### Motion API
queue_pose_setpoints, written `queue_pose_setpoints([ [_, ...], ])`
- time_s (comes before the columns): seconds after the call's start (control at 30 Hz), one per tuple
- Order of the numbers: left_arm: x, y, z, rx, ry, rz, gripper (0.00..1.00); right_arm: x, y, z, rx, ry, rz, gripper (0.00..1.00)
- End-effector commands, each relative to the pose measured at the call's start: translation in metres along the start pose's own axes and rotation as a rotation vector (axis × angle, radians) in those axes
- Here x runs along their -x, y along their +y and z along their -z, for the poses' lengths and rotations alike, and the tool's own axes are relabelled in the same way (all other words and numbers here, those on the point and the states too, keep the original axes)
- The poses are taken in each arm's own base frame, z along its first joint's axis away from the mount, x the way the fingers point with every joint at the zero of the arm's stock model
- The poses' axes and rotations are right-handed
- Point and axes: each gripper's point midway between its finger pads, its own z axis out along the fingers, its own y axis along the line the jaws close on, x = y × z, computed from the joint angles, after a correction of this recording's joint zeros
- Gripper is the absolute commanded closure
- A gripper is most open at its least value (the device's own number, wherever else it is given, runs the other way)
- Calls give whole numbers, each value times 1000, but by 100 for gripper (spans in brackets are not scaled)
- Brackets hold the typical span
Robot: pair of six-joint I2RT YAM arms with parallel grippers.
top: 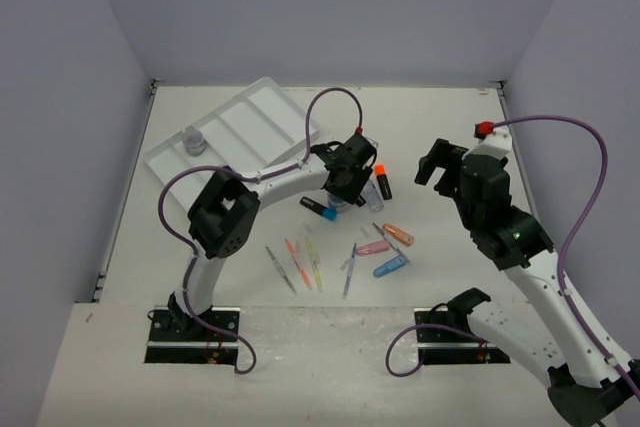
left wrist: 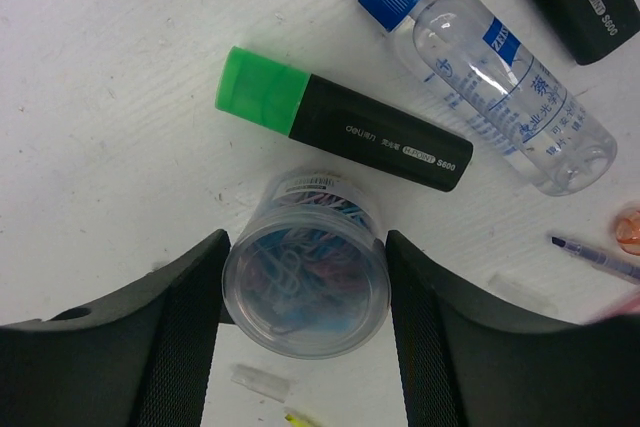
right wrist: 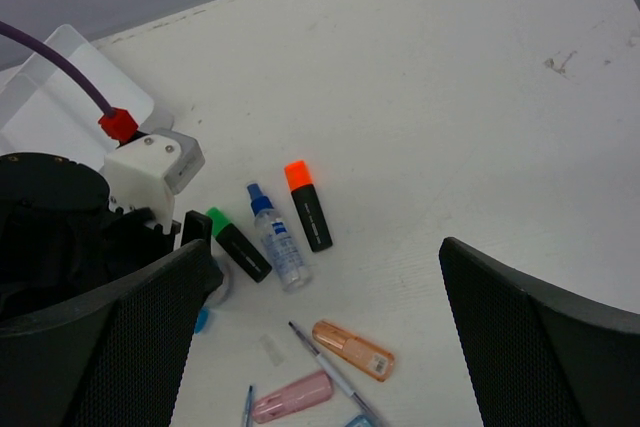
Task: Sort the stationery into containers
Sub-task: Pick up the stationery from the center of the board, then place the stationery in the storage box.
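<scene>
In the left wrist view a small clear round jar (left wrist: 305, 272) full of paper clips stands on the table between my left gripper's fingers (left wrist: 190, 337), and both pads touch its sides. My left gripper (top: 343, 194) is low over the middle of the table. Just beyond the jar lie a green-capped highlighter (left wrist: 380, 137) and a blue-capped bottle (left wrist: 510, 97). The white tray (top: 240, 127) sits at the back left with another clear jar (top: 195, 139) in one compartment. My right gripper (top: 440, 162) hangs open above the table, holding nothing, to the right of an orange-capped highlighter (right wrist: 310, 207).
Thin pens (top: 300, 265) lie in a loose row near the front. Orange (right wrist: 355, 350), pink (right wrist: 292, 397) and blue (top: 390, 266) oblong pieces lie to their right. A blue-capped highlighter (top: 320, 209) rests beside the left gripper. White walls close in the table.
</scene>
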Motion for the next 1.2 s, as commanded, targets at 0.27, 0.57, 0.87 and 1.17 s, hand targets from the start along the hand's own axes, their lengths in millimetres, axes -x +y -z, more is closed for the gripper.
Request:
queue_pose_setpoints([
  [0.27,74,98,107,176,-251,277,100,1,4,-4,6,4,21,1],
  [0.57,35,315,149,351,-428,842,100,-3,12,-3,69,4,36,1],
  [0.87,-16,367,108,432,-307,962,100,-7,17,-5,98,17,50,1],
  [1.17,-45,379,87,495,-264,993,100,-12,21,-8,113,36,59,1],
])
